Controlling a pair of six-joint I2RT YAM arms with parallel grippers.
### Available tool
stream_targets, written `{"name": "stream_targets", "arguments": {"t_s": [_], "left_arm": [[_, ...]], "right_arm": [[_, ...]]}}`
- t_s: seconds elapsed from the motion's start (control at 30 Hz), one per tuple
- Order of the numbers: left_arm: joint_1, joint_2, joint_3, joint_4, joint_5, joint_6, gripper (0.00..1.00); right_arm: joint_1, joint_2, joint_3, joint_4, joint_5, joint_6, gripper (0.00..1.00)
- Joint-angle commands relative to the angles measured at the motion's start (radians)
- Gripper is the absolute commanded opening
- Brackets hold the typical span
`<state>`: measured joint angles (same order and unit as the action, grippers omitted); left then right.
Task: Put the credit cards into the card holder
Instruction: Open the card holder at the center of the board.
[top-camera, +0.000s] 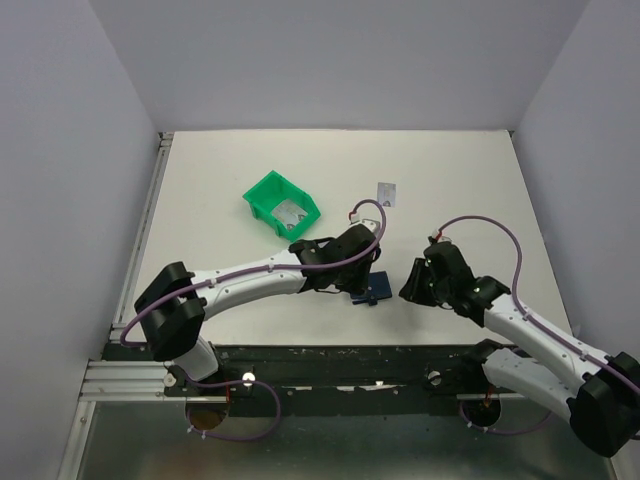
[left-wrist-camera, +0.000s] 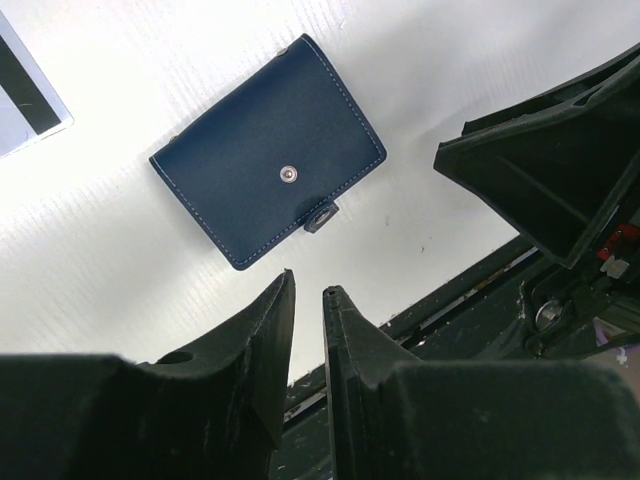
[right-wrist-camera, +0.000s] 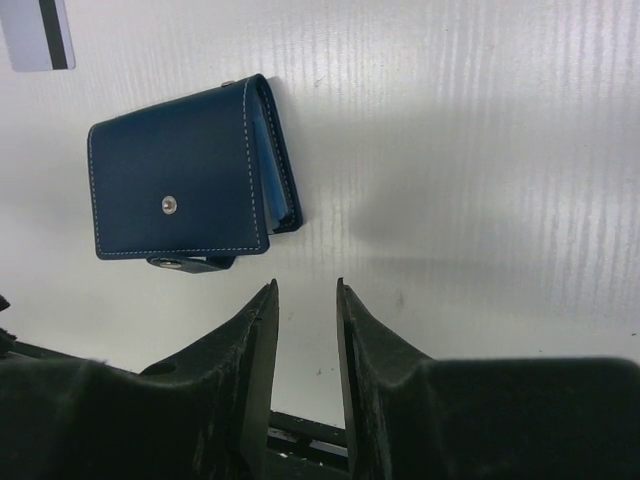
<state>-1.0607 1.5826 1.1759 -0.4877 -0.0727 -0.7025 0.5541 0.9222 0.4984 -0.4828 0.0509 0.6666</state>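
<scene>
Centrally: small dark navy-blue folding card holder (left-wrist-camera: 270, 165) with pale stitching, folded shut and lying flat on the white table (top-camera: 220, 180), close to its near edge. A small metal stud sits in the middle of the upper face, and a short snap tab projects from one edge. The right wrist view shows a lighter blue lining along the open side. The holder lies between the two grippers, and neither touches it.

Next: one thin pale grey rectangular credit card (right-wrist-camera: 38, 32) with a black stripe. It lies flat on the table, well apart from the holder on its far side, with nothing gripping it.

Left gripper (left-wrist-camera: 308, 292): black two-finger type, poised just beside the holder's tab edge. The fingers are slightly parted with a narrow gap, and nothing is between them.

Right gripper (right-wrist-camera: 306, 290): same type, near the holder's opposite side. The fingers are parted somewhat wider and grasp nothing.

Further out: green plastic bin (top-camera: 265, 183), open-topped, standing toward the middle of the table, left of the card. A pale item (top-camera: 291, 212) lies inside; I cannot tell what it is.
</scene>
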Motion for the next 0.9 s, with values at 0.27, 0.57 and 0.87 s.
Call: {"name": "stream_targets", "arguments": {"t_s": [0.27,0.57,0.87], "left_arm": [[0.007,-0.064,-0.062,0.040,-0.119,0.011,0.36],[0.143,-0.049,-0.048,0.077,-0.021,0.078,0.36],[0.235,0.187,0.239,-0.086,0.063,0.187,0.36]], "right_arm": [[-0.005,0.037,-0.027,0.098,-0.057,0.047,0.39],[-0.005,0.027,-0.035,0.110,-0.026,0.116,0.39],[-0.003,0.067,-0.058,0.107,-0.020,0.195,0.29]]}}
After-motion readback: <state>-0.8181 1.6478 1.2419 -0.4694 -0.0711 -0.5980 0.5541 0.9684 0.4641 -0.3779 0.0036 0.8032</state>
